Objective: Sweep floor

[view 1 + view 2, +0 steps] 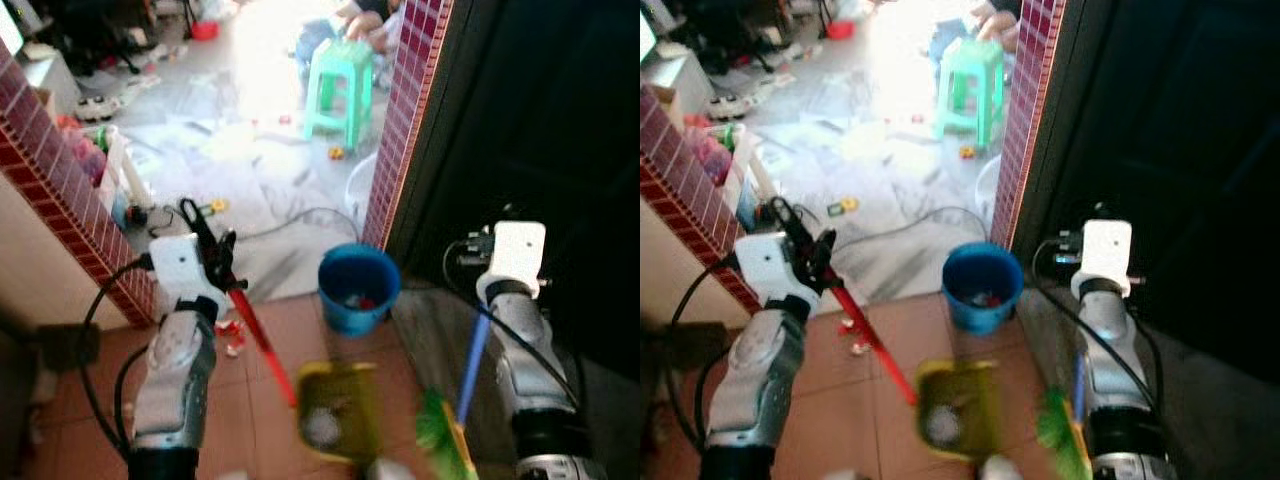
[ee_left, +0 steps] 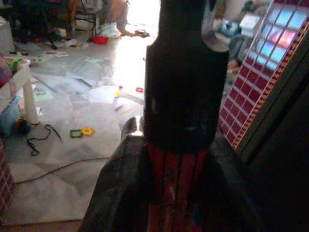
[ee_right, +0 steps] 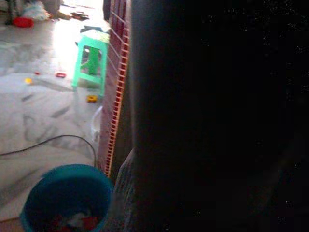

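Left gripper [image 1: 222, 262] clamped on red dustpan handle [image 1: 262, 340]; yellow dustpan [image 1: 338, 410] blurred over tile floor [image 1: 270, 430]. Right gripper's fingers hidden, state unclear; blue-handled green broom [image 1: 450, 425] beside right arm. Blue bucket [image 1: 357, 288] just beyond, at tiled doorway pillar [image 1: 405, 120].

Green stool [image 1: 342, 85] beyond red-tiled pillar [image 1: 405, 120], toys around.

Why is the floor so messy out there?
Papers and small toys lie scattered across the grey floor beyond the doorway, and a black cable trails loose over it. A few scraps also sit on the brown tiles near the blue bucket.
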You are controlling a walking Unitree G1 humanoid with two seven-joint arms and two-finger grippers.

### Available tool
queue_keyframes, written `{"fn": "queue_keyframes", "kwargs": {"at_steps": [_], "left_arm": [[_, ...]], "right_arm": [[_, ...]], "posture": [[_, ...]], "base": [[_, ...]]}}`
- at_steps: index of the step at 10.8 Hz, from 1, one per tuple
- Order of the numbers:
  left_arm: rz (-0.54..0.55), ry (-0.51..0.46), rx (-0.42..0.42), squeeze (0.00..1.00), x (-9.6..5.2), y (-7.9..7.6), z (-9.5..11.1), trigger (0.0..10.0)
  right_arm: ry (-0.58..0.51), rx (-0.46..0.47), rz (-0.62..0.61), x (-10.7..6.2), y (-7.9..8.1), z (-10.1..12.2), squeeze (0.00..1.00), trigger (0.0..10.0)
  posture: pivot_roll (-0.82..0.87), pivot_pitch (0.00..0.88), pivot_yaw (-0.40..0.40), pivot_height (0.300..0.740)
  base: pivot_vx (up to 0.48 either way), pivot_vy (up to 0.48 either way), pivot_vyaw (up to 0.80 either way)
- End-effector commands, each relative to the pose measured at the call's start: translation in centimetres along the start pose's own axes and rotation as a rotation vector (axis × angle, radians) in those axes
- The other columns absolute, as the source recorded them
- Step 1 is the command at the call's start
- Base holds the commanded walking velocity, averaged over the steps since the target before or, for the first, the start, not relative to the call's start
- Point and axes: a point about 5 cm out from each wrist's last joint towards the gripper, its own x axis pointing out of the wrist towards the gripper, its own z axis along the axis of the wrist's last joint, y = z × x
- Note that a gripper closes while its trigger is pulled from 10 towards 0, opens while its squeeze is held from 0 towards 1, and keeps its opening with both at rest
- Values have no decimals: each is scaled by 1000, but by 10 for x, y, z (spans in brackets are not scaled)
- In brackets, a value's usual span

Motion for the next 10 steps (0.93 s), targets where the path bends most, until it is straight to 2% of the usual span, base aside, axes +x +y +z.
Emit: {"fn": "queue_keyframes", "kwargs": {"at_steps": [1,6,7,8,10], "left_arm": [[23,-54,7,0,2,6,10,10000],[109,-29,84,0,14,35,2,10000],[111,-28,89,0,16,38,1,10000],[103,-24,90,0,16,37,0,10000],[93,-19,95,0,18,33,-2,10000]], "right_arm": [[-10,0,23,1,6,3,0,10000],[-20,10,22,3,6,7,0,10000],[-42,65,38,7,10,16,0,10000],[-65,172,84,12,19,29,0,10000],[-95,268,107,18,24,48,0,10000]], "posture": [[-64,0,-11,740],[-72,0,-16,740],[-73,0,-11,740],[-74,0,-5,740],[-77,0,-2,740]], "base": [[0,0,0],[0,0,0],[0,0,0],[0,0,0],[0,0,0]]}}
